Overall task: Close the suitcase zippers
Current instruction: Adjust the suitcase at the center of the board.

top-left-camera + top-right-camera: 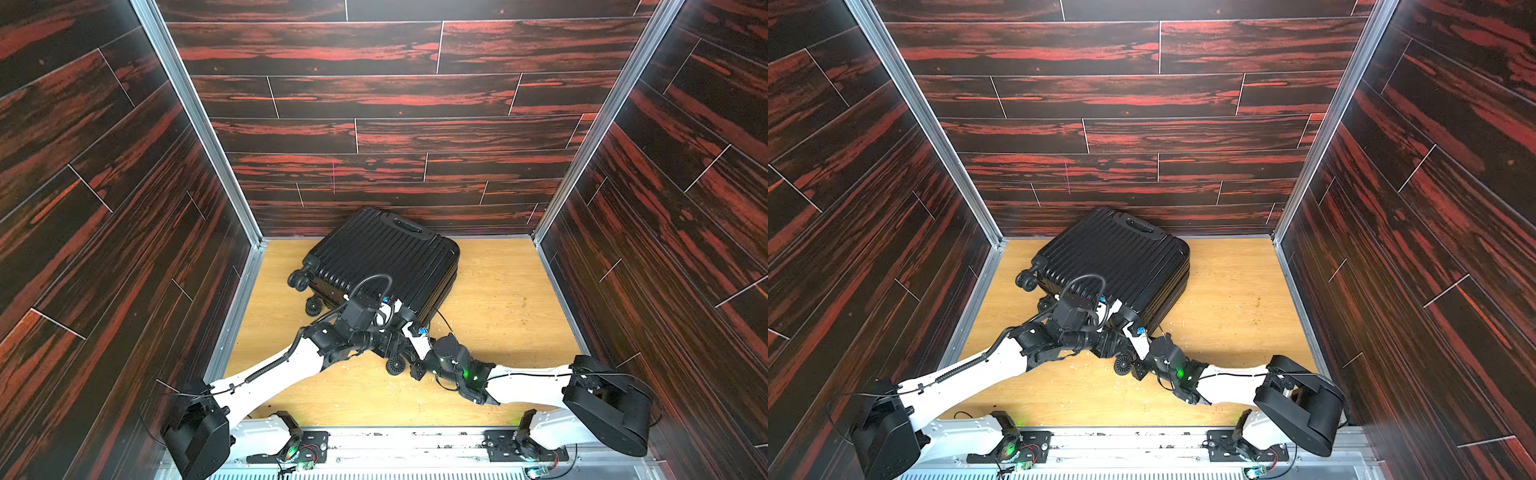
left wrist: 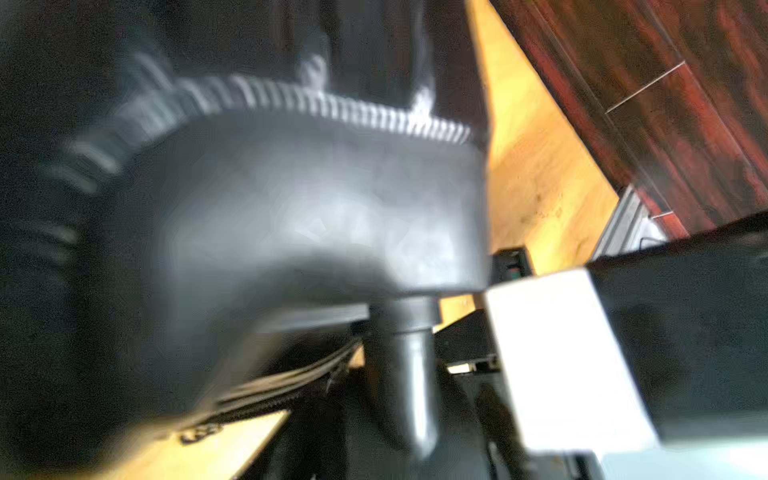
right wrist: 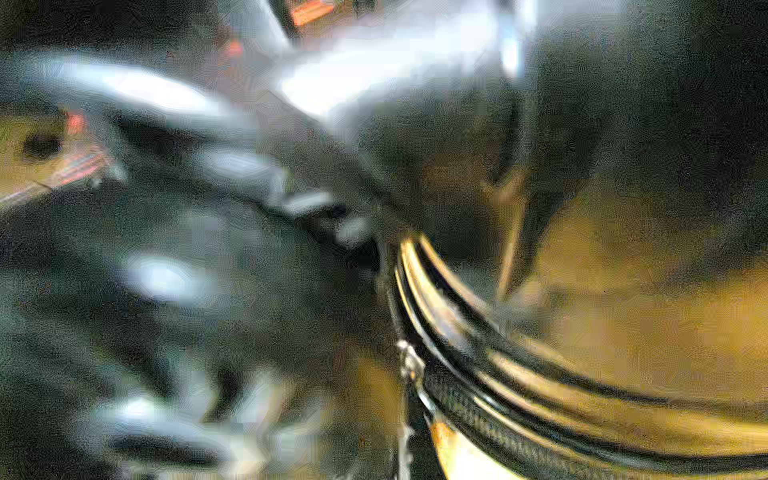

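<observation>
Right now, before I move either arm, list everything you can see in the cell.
suitcase: one, black, ribbed, lying flat on the floor near the back wall.
wheels: three visible, black, along the suitcase's near-left edge.
zippers: black track round the suitcase's seam, with one small metallic pull visible in the blurred right wrist view.
floor: one, light wood, under everything.
walls: three, dark red-and-black wood pattern, at the left, back and right.
frame posts: two, silver, at the back corners.
left arm: white and black, reaching to the suitcase's near corner.
right arm: white and black, meeting it there.
</observation>
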